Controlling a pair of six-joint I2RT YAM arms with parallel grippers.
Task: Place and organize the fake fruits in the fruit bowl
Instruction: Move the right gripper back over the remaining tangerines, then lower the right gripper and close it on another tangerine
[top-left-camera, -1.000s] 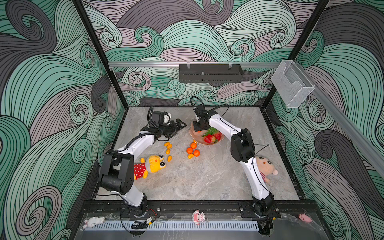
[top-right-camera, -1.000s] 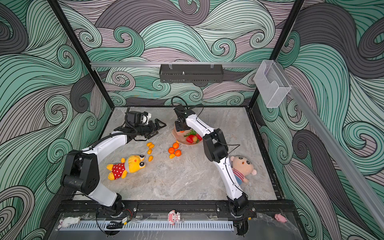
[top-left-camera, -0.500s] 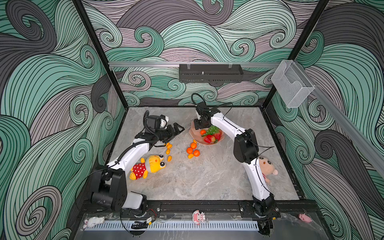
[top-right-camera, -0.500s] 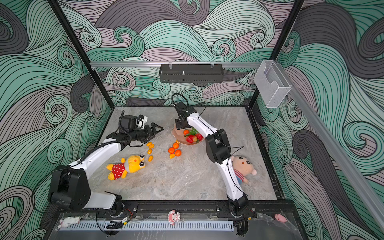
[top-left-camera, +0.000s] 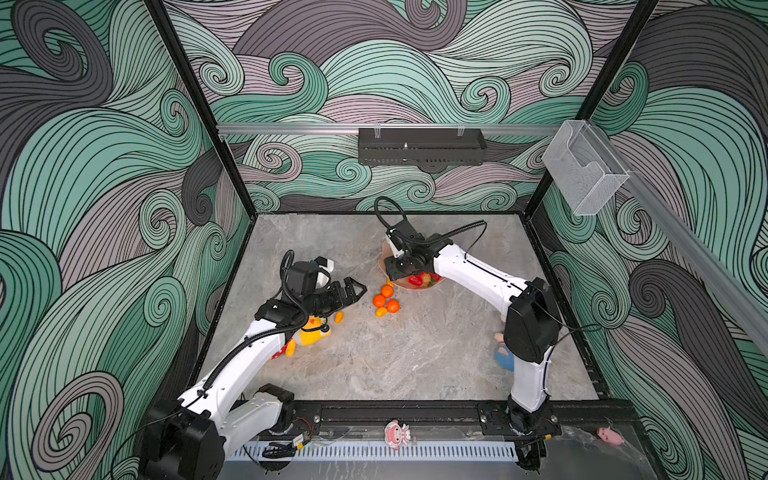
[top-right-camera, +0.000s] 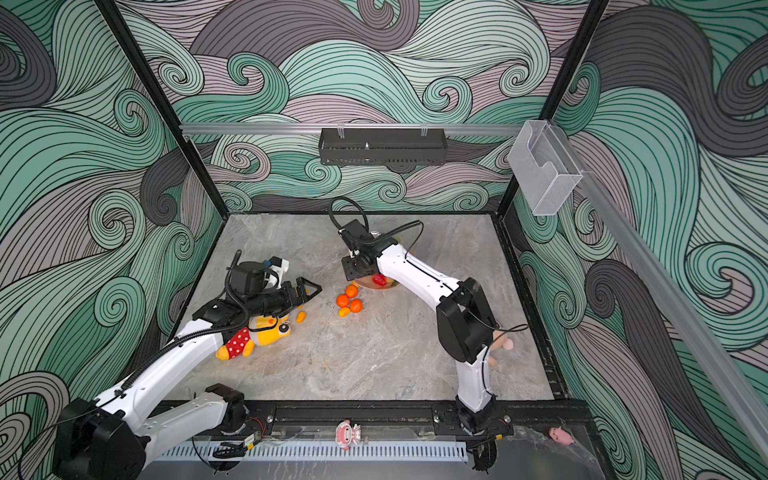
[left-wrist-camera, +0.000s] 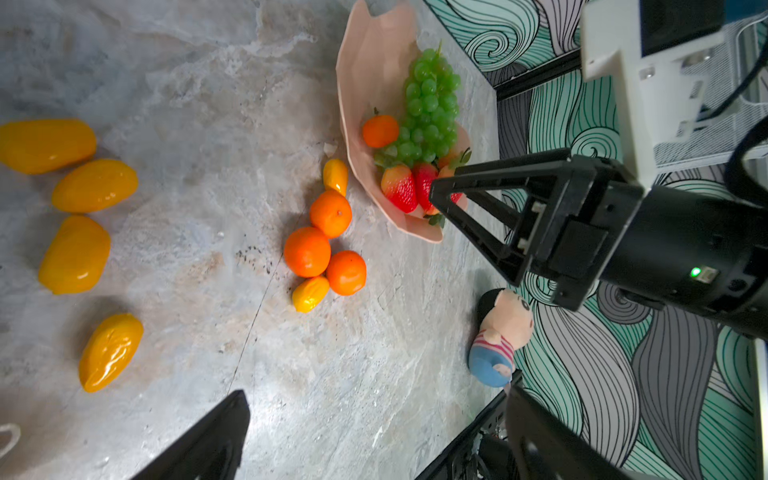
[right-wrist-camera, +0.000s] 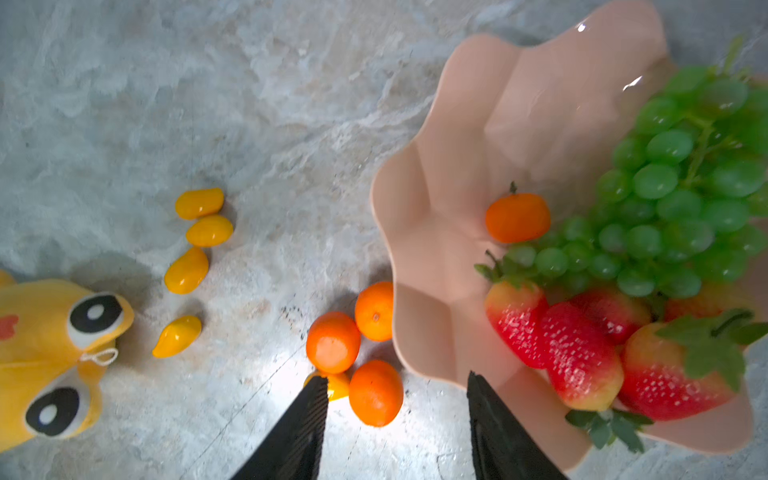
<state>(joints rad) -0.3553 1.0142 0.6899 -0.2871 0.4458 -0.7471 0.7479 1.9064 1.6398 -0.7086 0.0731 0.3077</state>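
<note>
On a grey marbled counter (right-wrist-camera: 249, 104), the right pincer (right-wrist-camera: 395, 376) hangs open and empty above the near rim of the fruit bowl (right-wrist-camera: 449, 208). The left pincer (left-wrist-camera: 378, 392), likewise spread wide with nothing in it, hovers over the loose fruit. The bowl, in the far half of the counter in both top views, already carries the grape bunch (right-wrist-camera: 673, 199), several strawberries (right-wrist-camera: 577, 353) and one tangerine (right-wrist-camera: 517, 217). Three more tangerines (right-wrist-camera: 332, 343) huddle just beside its rim, and kumquats (right-wrist-camera: 187, 270) lie scattered near a yellow plush toy (right-wrist-camera: 54, 353). The likely next pick is one of those tangerines, and it wants care. The outermost of the cluster is the one to take, jaws straddling its widest part, since a nudge would probably send its touching neighbours rolling. It should then lift clear of the rim and go down on the bowl's bare side. The counter looks like matte, veined stone. The bowl is smooth peach-pink plastic, shallow, its edge scalloped like a shell. The grapes form a knobbly cluster of glossy green beads. The strawberries are pitted red with leafy tops, the tangerines slick spheres, the kumquats shiny little ovals.
</note>
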